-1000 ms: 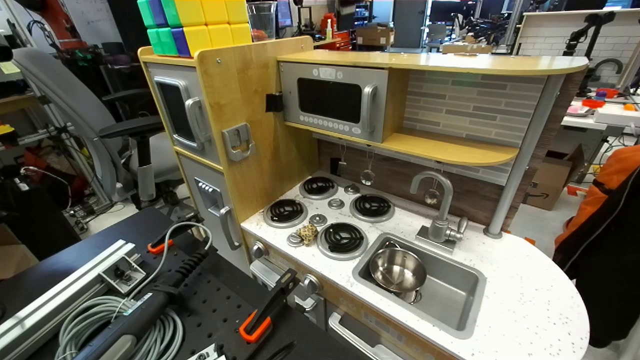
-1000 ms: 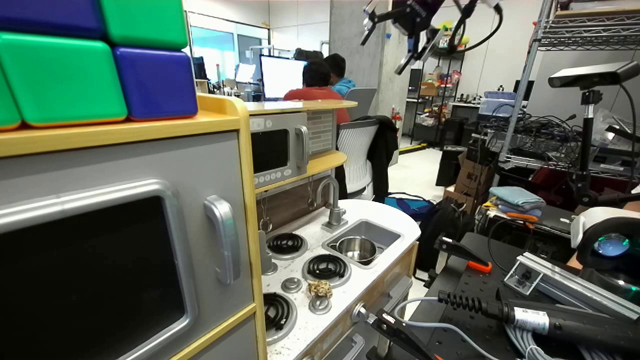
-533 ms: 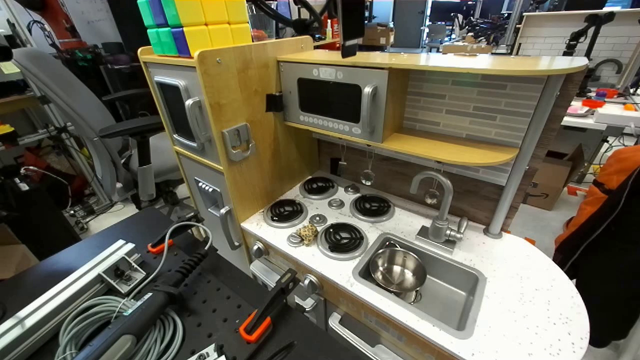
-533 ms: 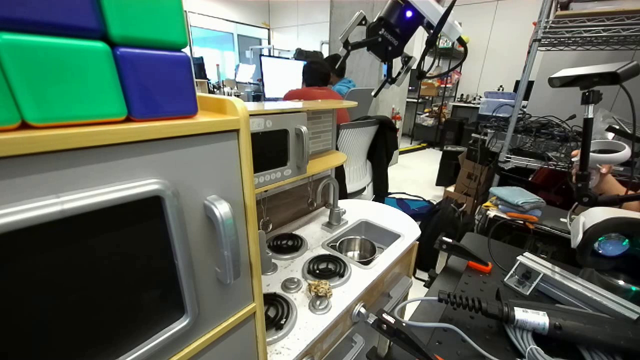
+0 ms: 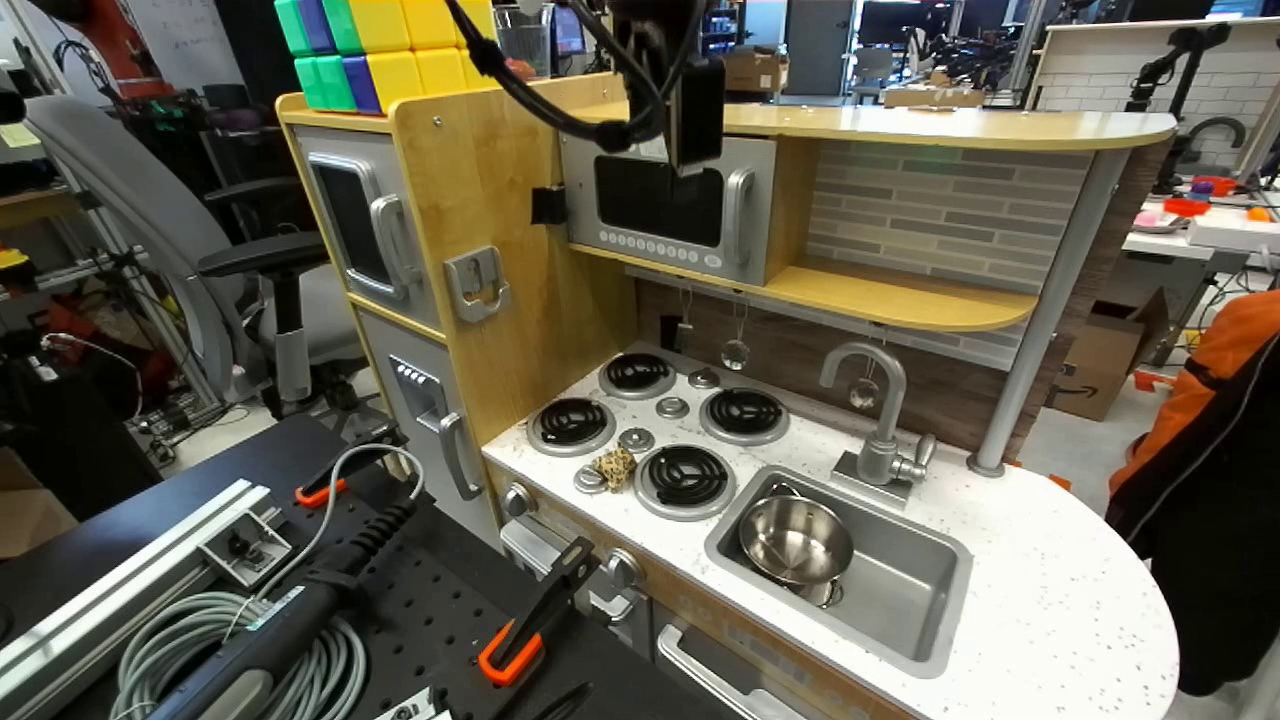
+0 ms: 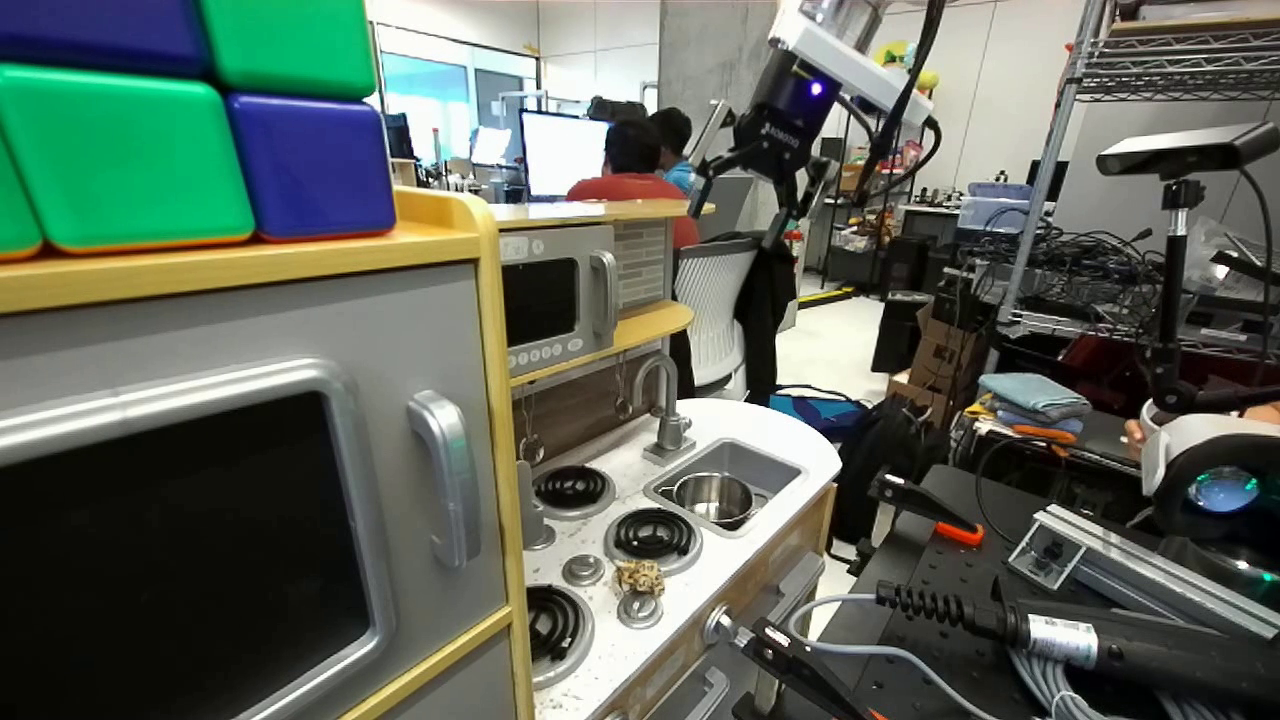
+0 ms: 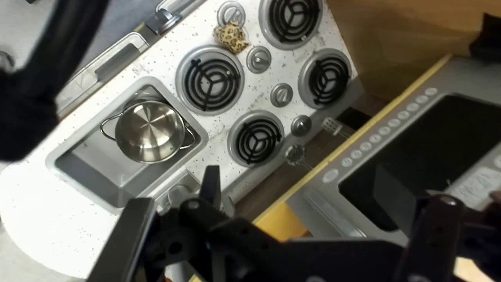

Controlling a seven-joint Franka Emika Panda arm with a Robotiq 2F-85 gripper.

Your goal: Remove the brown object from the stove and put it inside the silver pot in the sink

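Gripper is hanging higher than stove, jaws standing wide. Brown object is sitting on stove near front edge. Silver pot is resting in sink, stove side; beyond it, I'm seeing open room.

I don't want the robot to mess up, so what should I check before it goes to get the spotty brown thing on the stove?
1. Gripper open, holding nothing: ok.
2. Spotty brown thing in sight: ok. It's on the stove, by a knob and beside a burner, not on top of the burner.
3. Gripper down at the spotty brown thing: not ok. It hangs high above the stove.
4. Silver pot in the sink, mouth up: ok. The wrist view shows bare metal inside.
5. Gripper clear of the toy microwave: cannot tell. The views don't settle how near it is.
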